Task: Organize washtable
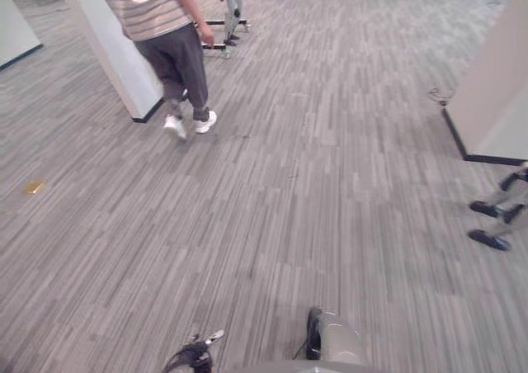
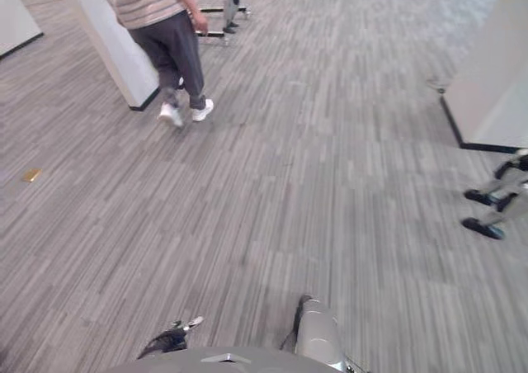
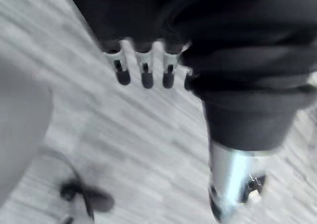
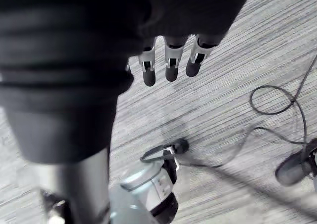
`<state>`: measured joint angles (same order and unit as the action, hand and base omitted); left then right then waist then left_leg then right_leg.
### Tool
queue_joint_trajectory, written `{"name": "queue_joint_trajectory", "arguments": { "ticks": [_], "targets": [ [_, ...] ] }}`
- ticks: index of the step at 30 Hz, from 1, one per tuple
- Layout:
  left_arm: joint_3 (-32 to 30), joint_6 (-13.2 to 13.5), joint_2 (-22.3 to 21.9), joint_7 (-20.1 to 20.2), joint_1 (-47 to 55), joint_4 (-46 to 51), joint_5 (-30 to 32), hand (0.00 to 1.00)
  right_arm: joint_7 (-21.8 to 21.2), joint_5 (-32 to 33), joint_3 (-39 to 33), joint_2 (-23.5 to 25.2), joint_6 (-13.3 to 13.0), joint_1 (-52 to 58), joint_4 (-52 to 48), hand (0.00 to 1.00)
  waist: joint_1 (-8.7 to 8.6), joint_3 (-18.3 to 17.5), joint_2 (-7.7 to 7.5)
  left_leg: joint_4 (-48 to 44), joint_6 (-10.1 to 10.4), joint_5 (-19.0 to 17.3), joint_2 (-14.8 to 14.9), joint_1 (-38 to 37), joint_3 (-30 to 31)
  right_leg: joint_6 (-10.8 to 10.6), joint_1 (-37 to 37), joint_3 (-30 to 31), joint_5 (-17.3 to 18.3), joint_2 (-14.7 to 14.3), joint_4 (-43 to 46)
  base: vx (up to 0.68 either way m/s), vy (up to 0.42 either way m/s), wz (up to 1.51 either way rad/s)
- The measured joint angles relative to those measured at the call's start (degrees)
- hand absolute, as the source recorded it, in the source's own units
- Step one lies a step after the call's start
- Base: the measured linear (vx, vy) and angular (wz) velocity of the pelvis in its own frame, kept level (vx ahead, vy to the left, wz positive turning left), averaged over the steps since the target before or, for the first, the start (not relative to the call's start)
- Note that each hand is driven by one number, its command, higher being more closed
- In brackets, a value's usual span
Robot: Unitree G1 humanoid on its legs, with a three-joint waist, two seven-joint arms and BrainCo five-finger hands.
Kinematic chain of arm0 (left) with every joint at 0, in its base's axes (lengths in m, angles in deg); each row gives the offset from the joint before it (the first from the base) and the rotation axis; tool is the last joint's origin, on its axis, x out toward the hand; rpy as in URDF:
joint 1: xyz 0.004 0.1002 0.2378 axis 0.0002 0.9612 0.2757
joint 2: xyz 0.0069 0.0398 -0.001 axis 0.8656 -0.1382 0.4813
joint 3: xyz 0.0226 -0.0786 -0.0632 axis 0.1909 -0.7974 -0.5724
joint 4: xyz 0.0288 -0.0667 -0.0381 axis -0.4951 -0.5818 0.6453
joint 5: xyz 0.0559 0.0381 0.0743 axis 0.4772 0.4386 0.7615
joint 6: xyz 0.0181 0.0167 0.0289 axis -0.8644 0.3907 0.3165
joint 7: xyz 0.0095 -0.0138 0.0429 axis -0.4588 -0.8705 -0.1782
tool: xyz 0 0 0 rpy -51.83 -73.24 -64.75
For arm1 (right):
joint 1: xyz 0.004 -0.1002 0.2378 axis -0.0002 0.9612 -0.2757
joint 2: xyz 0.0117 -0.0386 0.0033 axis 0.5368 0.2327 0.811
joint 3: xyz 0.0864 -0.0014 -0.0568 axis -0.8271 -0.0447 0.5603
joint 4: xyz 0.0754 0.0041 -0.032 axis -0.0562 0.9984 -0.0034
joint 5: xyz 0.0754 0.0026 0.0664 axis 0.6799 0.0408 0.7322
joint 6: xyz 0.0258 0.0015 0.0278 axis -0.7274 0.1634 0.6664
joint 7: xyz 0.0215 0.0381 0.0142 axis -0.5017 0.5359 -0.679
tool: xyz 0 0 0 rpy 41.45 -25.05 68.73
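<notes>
My left hand hangs above the grey striped carpet. Its fingers are straight and relaxed, the thumb stands apart, and nothing is held. My right hand hangs over the same carpet, fingers relaxed and pointing down, with nothing in them.
A person walks away at the upper left beside a white pillar. A white partition stands at the right, with dark feet of another figure below it. A wheeled stand is at the back, and a small yellow scrap lies at the left.
</notes>
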<state>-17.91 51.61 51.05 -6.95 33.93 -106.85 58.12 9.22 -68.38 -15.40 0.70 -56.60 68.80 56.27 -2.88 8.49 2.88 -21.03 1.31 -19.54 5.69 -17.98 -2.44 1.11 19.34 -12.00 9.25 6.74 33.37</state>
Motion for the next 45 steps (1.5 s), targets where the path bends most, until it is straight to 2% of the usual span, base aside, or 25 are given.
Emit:
{"name": "queue_joint_trajectory", "arguments": {
  "ticks": [1,3,4,6,8,10,11,12,13,16,17,18,19,20,21,22,24,25,27,29,30,31,32,33,45],
  "targets": [
    [-2.72,-0.01,-0.95,0.35,-0.74,0.11,0.60,0.00,-0.04,0.10,-0.67,-0.29,0.01,0.00,-0.64,0.00,-0.41,0.57,1.12,-21.14,4.81,7.60,2.67,8.15,1.30,1.37,-4.10,-1.62,3.76,-1.38,0.35,0.88,-0.289,0.04],
    [-4.77,-0.01,-1.72,0.51,-0.98,0.37,0.52,0.00,0.06,0.09,-0.60,-0.61,0.05,0.16,-2.03,0.00,-0.15,1.23,2.26,-37.84,8.62,14.64,4.75,14.79,2.67,2.37,-9.11,-1.82,5.78,-3.86,-1.25,0.64,-0.163,-0.14],
    [-5.07,0.00,-1.62,0.74,-0.47,0.79,0.32,0.00,0.10,0.13,-0.64,-1.02,0.03,0.14,-2.05,0.00,0.44,1.75,2.52,-48.61,7.42,15.01,5.92,18.94,2.06,3.11,-15.09,-1.28,6.49,-5.93,-4.40,0.69,-0.135,-0.51],
    [-4.41,0.00,-0.11,1.00,0.30,2.23,0.44,0.00,0.07,0.18,-0.43,-0.19,0.00,-1.47,-2.16,0.00,0.42,1.94,0.47,-52.27,4.95,13.29,5.47,24.32,-0.76,3.06,-23.62,0.31,6.44,-6.46,-11.15,0.51,-0.108,-0.58],
    [-3.29,0.30,0.94,1.02,0.24,3.57,0.44,0.00,0.08,0.24,0.14,0.47,-0.20,-3.75,-2.42,0.00,0.93,1.45,-0.91,-44.86,2.37,10.76,5.75,31.98,-4.77,2.48,-29.48,3.47,6.08,-6.33,-18.03,-0.02,-0.013,-0.77],
    [-2.12,0.89,1.42,0.85,-0.01,4.66,0.30,0.00,0.15,0.24,0.72,0.57,-0.45,-5.86,-2.57,0.00,2.53,1.67,-1.23,-25.49,1.55,8.89,4.90,35.76,-8.12,2.20,-34.13,6.59,6.02,-5.14,-23.10,-0.20,0.048,-0.79],
    [-1.05,1.01,1.59,0.61,-0.41,4.39,0.35,0.00,0.22,0.28,1.21,0.51,-0.59,-6.00,-2.51,0.00,2.64,1.74,-1.34,-10.42,3.07,11.04,2.92,34.88,-8.27,1.70,-36.08,7.12,6.16,-4.22,-24.23,0.09,0.171,-0.52],
    [0.45,1.02,0.77,-0.03,-0.18,4.35,0.27,0.00,0.31,1.01,1.46,-0.14,-1.11,-5.67,-2.52,0.00,2.69,1.72,0.49,7.94,4.17,20.52,1.69,32.78,-6.34,1.40,-38.75,10.06,6.42,-4.77,-24.49,0.24,0.218,-0.51],
    [0.55,1.10,0.44,-0.22,0.02,4.34,0.21,0.00,0.41,1.37,2.10,-0.53,-1.34,-5.49,-2.26,0.00,2.85,1.44,0.83,7.21,3.83,23.76,1.52,32.34,-5.33,1.40,-39.63,11.62,6.42,-5.20,-24.38,0.57,0.302,-0.55],
    [4.40,1.16,2.86,-0.40,-0.25,3.72,0.01,0.00,0.70,1.32,4.90,0.73,-1.69,-5.56,-2.05,0.00,1.79,-0.51,-2.83,6.67,-0.36,21.58,-1.66,30.66,-6.30,0.79,-35.81,16.18,3.92,-2.03,-15.09,0.50,0.220,-0.13],
    [5.35,1.07,4.22,-0.31,-0.58,2.94,-0.19,0.00,0.66,1.28,4.91,1.30,-1.65,-5.30,-1.19,0.00,1.78,-0.94,-4.95,6.35,-2.10,19.96,-3.78,29.04,-6.92,-2.23,-32.70,17.90,2.22,-0.26,-6.33,0.54,0.213,0.13],
    [6.47,0.87,5.52,-0.39,-1.54,1.90,-0.55,0.00,0.59,1.25,4.46,1.63,-1.45,-5.18,0.84,0.00,1.73,0.25,-6.70,5.09,-3.01,16.99,-6.05,25.30,-7.19,-12.69,-28.68,19.80,-4.69,0.54,7.31,0.48,0.194,0.21],
    [6.97,0.79,5.69,-0.34,-1.57,1.73,-0.52,0.00,0.58,1.17,4.38,1.61,-1.22,-4.83,0.87,0.00,1.46,0.76,-6.47,4.91,-3.59,15.62,-6.52,23.71,-6.96,-17.29,-27.05,20.89,-9.45,0.42,13.14,0.30,0.130,0.31],
    [7.45,0.72,5.76,-0.30,-1.58,1.55,-0.52,0.00,0.47,1.20,4.45,1.56,-1.21,-4.18,0.81,0.00,1.20,0.97,-6.25,4.51,-4.03,14.10,-6.74,22.28,-6.66,-18.29,-24.87,21.16,-12.79,0.20,18.84,0.19,0.082,0.17],
    [8.48,0.69,5.68,-0.33,-1.56,0.83,-0.52,0.00,-0.07,1.19,4.99,1.08,-1.29,-3.98,0.15,0.00,1.03,1.10,-5.72,4.96,-4.26,11.91,-6.81,18.59,-6.70,-16.25,-17.76,19.47,-11.40,0.43,30.82,0.17,0.056,0.08],
    [8.95,0.68,5.65,-0.29,-1.56,0.46,-0.51,0.00,-0.14,1.18,5.66,0.72,-1.33,-3.98,-0.01,0.00,0.96,1.12,-5.36,6.09,-4.37,11.67,-6.77,17.12,-6.66,-14.23,-15.12,18.05,-9.76,0.75,33.47,0.11,0.020,0.00],
    [8.96,0.41,4.83,-0.24,-1.25,-0.12,-0.61,0.00,-0.09,1.34,6.26,0.19,-1.71,-3.90,-0.72,0.00,0.83,1.38,-4.00,11.93,-4.24,11.57,-6.33,9.43,-6.29,-6.53,-7.03,11.85,-1.89,3.05,31.38,-0.04,-0.015,0.02],
    [8.85,0.41,4.59,-0.30,-1.16,-0.12,-0.70,0.00,-0.04,1.38,6.26,0.18,-1.70,-3.43,-1.64,0.00,0.77,1.41,-3.77,13.04,-4.21,11.59,-6.13,8.01,-6.24,-5.86,-6.17,10.44,-0.31,3.59,28.00,-0.13,-0.020,0.11],
    [7.37,0.47,3.82,-0.26,-0.84,-0.06,-0.56,0.00,-0.04,1.97,6.24,0.41,-1.83,-2.39,-2.66,0.00,0.42,1.46,-3.38,14.51,-4.10,11.35,-5.12,4.89,-5.74,-5.44,-6.05,7.64,1.12,4.07,13.98,-0.18,-0.023,0.43],
    [5.73,0.59,3.38,-0.06,-0.63,0.48,-0.33,0.00,0.08,2.45,6.28,1.19,-1.77,-1.06,-2.66,0.00,0.38,1.12,-3.69,13.93,-1.02,8.72,-4.08,3.19,-4.69,-5.42,-8.91,5.05,-4.89,4.01,-6.45,-0.15,-0.082,0.70],
    [4.10,0.64,3.58,0.01,0.14,1.20,-0.18,0.00,0.15,2.47,6.56,1.91,-1.76,-0.37,-2.63,0.00,0.65,0.20,-5.75,13.16,0.30,6.84,-4.49,2.86,-4.20,-5.24,-9.41,5.05,-11.00,4.53,-11.08,0.12,-0.211,0.24],
    [1.87,0.58,2.56,-0.06,0.69,1.45,-0.27,0.00,0.22,2.45,6.90,1.14,-1.64,-0.34,-2.42,0.00,1.73,-0.20,-4.61,11.13,1.59,5.14,-2.96,2.58,-4.02,-4.67,-11.15,4.25,-6.70,3.79,-10.90,0.22,-0.249,0.13],
    [1.39,0.50,1.51,0.01,0.90,1.40,-0.21,0.00,0.17,2.43,7.23,0.32,-1.64,-0.22,-2.54,0.00,1.83,-0.54,-3.41,9.96,1.81,4.86,-1.34,2.81,-4.36,-4.26,-12.10,3.00,-6.38,2.66,-11.84,0.22,-0.178,-0.02],
    [4.66,0.69,2.27,0.82,-1.30,-2.38,1.70,0.00,-0.01,2.46,6.08,-0.68,-1.21,-1.07,0.25,0.00,1.75,-0.99,-2.28,15.19,3.03,5.90,-0.56,3.34,-3.63,-4.84,-16.65,0.95,-11.65,0.18,-24.14,0.07,-0.061,0.03],
    [7.23,0.44,3.60,0.70,-1.58,-2.91,1.71,0.00,0.12,2.73,5.38,-1.03,-1.17,-1.31,0.37,0.00,1.54,-2.86,-2.09,16.48,3.02,6.27,-0.20,7.13,-4.90,-5.04,-14.50,0.26,-13.48,-0.33,-29.00,0.01,0.002,-0.02]
  ]
}}
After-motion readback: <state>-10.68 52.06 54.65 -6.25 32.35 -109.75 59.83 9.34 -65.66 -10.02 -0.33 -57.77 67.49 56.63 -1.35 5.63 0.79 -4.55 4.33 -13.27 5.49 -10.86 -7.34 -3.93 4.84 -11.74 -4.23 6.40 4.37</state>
